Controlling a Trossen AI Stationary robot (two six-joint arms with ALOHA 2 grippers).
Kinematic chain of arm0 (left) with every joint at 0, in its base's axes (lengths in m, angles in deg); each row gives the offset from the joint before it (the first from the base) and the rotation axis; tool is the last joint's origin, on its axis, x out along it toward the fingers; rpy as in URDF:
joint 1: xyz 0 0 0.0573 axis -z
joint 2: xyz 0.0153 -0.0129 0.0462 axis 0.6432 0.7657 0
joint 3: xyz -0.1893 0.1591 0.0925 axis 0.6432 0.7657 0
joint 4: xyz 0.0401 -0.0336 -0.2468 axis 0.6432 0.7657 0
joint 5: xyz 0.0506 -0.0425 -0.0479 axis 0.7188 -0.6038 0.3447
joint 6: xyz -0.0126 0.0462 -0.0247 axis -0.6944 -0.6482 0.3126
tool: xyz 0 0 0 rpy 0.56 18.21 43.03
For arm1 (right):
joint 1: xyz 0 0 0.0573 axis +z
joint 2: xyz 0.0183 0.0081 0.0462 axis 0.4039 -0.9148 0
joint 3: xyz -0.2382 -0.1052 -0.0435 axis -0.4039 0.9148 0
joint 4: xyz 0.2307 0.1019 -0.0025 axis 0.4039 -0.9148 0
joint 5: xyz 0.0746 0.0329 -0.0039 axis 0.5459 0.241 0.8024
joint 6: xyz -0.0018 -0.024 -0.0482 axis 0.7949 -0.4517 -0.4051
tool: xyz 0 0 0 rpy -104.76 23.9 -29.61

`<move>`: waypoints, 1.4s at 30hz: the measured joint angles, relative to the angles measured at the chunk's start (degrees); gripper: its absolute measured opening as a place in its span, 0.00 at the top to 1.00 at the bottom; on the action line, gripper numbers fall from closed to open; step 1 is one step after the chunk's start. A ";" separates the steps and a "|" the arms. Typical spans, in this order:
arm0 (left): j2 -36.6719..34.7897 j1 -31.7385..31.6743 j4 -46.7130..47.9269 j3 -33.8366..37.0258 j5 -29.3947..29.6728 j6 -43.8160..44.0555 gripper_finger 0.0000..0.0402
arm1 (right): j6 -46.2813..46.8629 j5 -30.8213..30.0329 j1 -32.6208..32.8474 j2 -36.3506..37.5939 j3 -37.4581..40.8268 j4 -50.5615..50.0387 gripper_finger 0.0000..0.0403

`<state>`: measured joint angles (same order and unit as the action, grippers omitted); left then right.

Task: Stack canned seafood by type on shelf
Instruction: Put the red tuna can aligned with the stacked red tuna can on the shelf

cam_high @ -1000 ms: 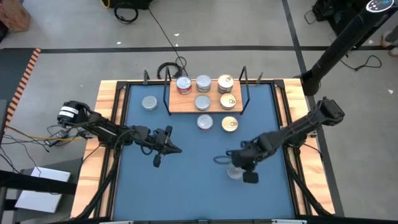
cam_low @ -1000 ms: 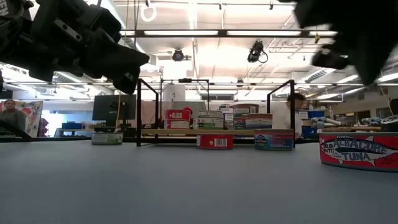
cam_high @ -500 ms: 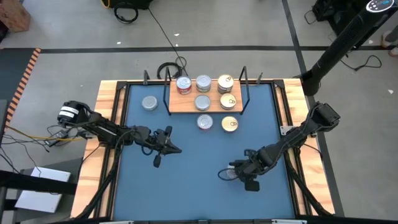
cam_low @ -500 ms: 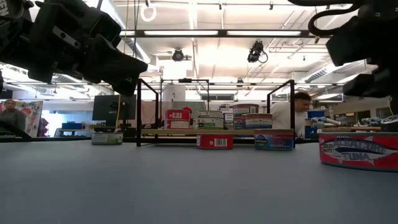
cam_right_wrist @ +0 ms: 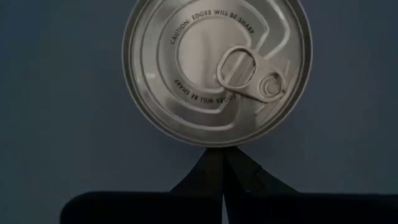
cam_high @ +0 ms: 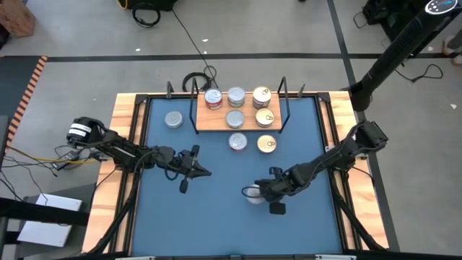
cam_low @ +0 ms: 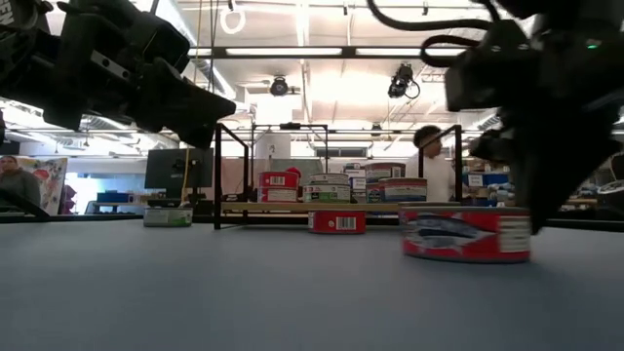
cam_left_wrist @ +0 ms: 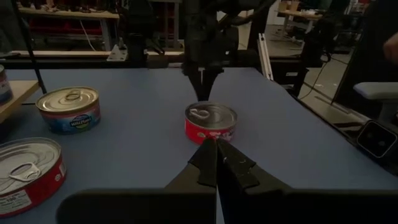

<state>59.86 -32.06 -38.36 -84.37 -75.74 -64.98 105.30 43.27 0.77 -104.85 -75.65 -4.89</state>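
A red-sided tin of canned seafood with a silver pull-tab lid (cam_right_wrist: pixel 217 68) stands flat on the blue table, near the middle right (cam_high: pixel 252 195). My right gripper (cam_right_wrist: pixel 222 154) is shut at the tin's right side, slanting down. My left gripper (cam_left_wrist: pixel 216 149) is shut, holds nothing, and hovers level over the table's left half (cam_high: pixel 206 172), pointing at that tin (cam_left_wrist: pixel 211 121). The shelf (cam_high: pixel 216 124) at the far side carries several tins. Two more tins (cam_high: pixel 238 141) (cam_high: pixel 266 144) stand on the table before it, and one (cam_high: pixel 173 120) stands left of it. My right gripper meets the tin's rim (cam_right_wrist: pixel 212 143) on the side toward the table's right with its shut fingertips (cam_right_wrist: pixel 214 163), pushing it. The fingers slant down from above and from the right. The tin stands flat on the table, lid up.
Black wire uprights (cam_high: pixel 284 101) stand at the shelf's two ends. Black metal rails border the blue table. Open table lies between my two grippers and toward the near edge. A person (cam_low: pixel 429 161) stands in the room beyond.
My right gripper has come down and gone toward the table's left edge, tipping more steeply downward. The red-sided tin has slid along the table toward the left, staying flat with its lid up.
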 joint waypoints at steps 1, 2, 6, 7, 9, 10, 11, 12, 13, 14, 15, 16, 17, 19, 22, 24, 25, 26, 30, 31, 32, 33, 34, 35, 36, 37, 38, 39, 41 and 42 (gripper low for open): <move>0.00 0.00 0.06 -0.02 0.00 0.00 1.00 | -0.91 -0.43 -0.50 -0.22 0.00 1.26 0.99; 0.00 0.00 0.32 -0.15 0.00 0.00 1.00 | -1.81 -0.90 -1.05 -0.32 0.00 2.09 0.99; -0.02 0.00 1.29 -1.56 0.01 -0.05 1.00 | -4.70 -1.62 -3.56 -1.29 -0.02 6.71 0.99; 0.00 0.00 2.19 -2.25 0.00 -0.34 1.00 | -5.37 -1.70 -4.10 -1.63 -0.02 7.94 0.99; 0.00 0.00 3.76 -3.05 0.02 -1.39 1.00 | -6.76 -1.72 -5.02 -2.15 -0.02 10.05 0.99; 0.14 0.00 4.38 -3.65 0.04 -1.61 1.00 | -7.34 -1.72 -5.39 -2.43 -0.02 10.33 0.99; 0.46 0.00 4.81 -4.31 0.04 -1.75 1.00 | -7.98 -1.72 -5.78 -2.77 -0.02 11.16 0.99; 0.60 0.00 5.07 -4.57 0.04 -1.99 1.00 | -8.48 -1.70 -6.07 -2.99 -0.02 12.15 0.99; 0.92 0.00 5.32 -4.75 0.04 -2.51 1.00 | -9.03 -1.79 -6.28 -3.03 -0.02 12.38 0.99; 1.64 0.00 5.44 -5.53 0.03 -2.78 1.00 | -9.61 -2.01 -6.43 -3.04 -0.02 12.53 0.98; 2.08 0.00 5.68 -6.23 0.04 -2.77 1.00 | -10.04 -2.28 -6.61 -3.04 -0.02 13.20 0.98; 2.38 0.00 6.59 -6.45 0.04 -2.49 1.00 | -10.60 -2.46 -6.73 -3.04 -0.02 13.60 0.98; 3.07 -0.11 7.54 -7.35 0.04 -1.63 1.00 | -11.18 -2.49 -6.77 -3.04 -0.02 13.76 0.98; 4.42 -0.39 9.84 -9.16 0.04 -1.26 1.00 | -12.35 -2.60 -6.90 -3.04 -0.13 14.15 0.98; 6.43 -0.79 12.87 -12.08 1.29 -1.38 1.00 | -12.91 -2.79 -6.90 -3.04 -0.36 14.81 0.98; 6.99 -1.60 14.56 -13.04 1.68 -1.44 1.00 | -13.05 -2.80 -6.90 -2.98 -0.53 14.24 0.98; 7.73 -2.13 15.05 -14.23 1.66 -1.47 1.00 | -13.19 -2.71 -6.90 -2.77 -0.66 13.79 0.98; 8.09 -2.77 15.98 -14.96 1.59 -1.56 1.00 | -13.29 -2.60 -6.85 -2.53 -0.61 12.79 0.99; 8.27 -5.37 21.75 -17.02 -0.45 -3.01 1.00 | -13.26 -2.80 -6.07 -1.11 -0.60 9.66 0.99; 8.19 -6.05 22.73 -17.36 -0.48 -3.09 1.00 | -12.98 -3.03 -5.88 -0.59 -0.57 9.22 0.99; 8.18 -6.64 23.26 -17.72 -0.62 -3.09 1.00 | -12.75 -3.49 -5.62 -0.11 -0.57 8.42 0.99; 8.40 -7.23 23.45 -18.11 -0.84 -3.15 1.00 | -12.51 -3.87 -5.44 0.30 -0.52 7.30 0.99; 8.57 -7.78 23.78 -18.73 -0.96 -3.45 1.00 | -12.44 -4.17 -5.39 0.87 -0.44 6.57 1.00; 8.63 -8.30 25.00 -19.37 -1.12 -4.20 1.00 | -12.41 -4.81 -5.37 1.32 -0.46 6.13 1.00; 8.75 -8.68 26.64 -19.99 -1.32 -4.65 1.00 | -12.31 -5.58 -5.20 1.62 -0.48 5.70 1.00; 9.17 -9.06 28.00 -21.00 -1.38 -5.18 1.00 | -12.26 -6.28 -5.17 1.88 -0.46 5.15 1.00; 9.41 -9.33 29.30 -21.72 -1.39 -5.77 1.00 | -12.26 -6.91 -5.17 1.96 -0.46 5.09 1.00; 9.49 -9.48 30.80 -22.09 -1.51 -6.08 1.00 | -12.26 -7.03 -5.17 1.96 -0.46 5.47 1.00; 10.39 -9.64 31.72 -23.85 -1.51 -7.36 1.00 | -12.23 -6.99 -5.17 1.96 -0.46 5.25 1.00; 10.45 -9.64 32.35 -24.00 -1.51 -7.88 1.00 | -12.23 -6.97 -5.15 1.95 -0.46 5.52 1.00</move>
<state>70.30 -41.70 -6.00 -108.37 -77.25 -72.86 93.07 36.30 -4.38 -102.90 -76.11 0.63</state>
